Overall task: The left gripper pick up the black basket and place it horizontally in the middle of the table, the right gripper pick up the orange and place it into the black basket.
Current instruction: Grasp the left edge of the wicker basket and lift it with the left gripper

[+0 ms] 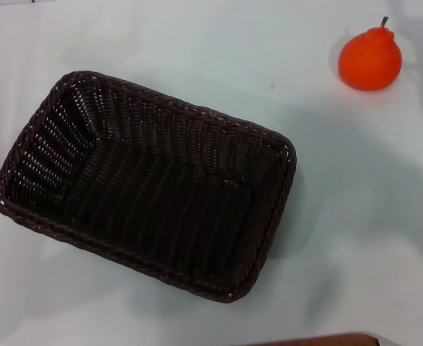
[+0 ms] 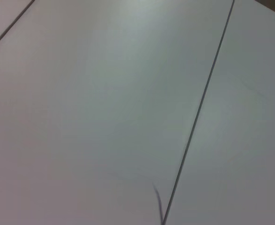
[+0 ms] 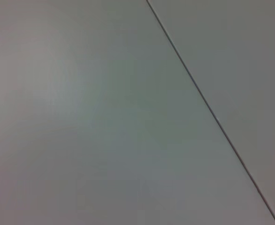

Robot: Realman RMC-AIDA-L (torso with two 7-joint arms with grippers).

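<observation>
The black basket (image 1: pixel 146 184) lies on the white table (image 1: pixel 355 216) at the centre-left of the head view, turned at a slant, open side up and empty. The orange (image 1: pixel 370 59) stands apart from it at the far right, stem up. Neither gripper shows in any view. Both wrist views show only a bare white surface with a thin dark seam line (image 2: pixel 200 108) (image 3: pixel 207 103).
A brown edge (image 1: pixel 319 339) shows at the bottom of the head view. White table surface lies between the basket and the orange.
</observation>
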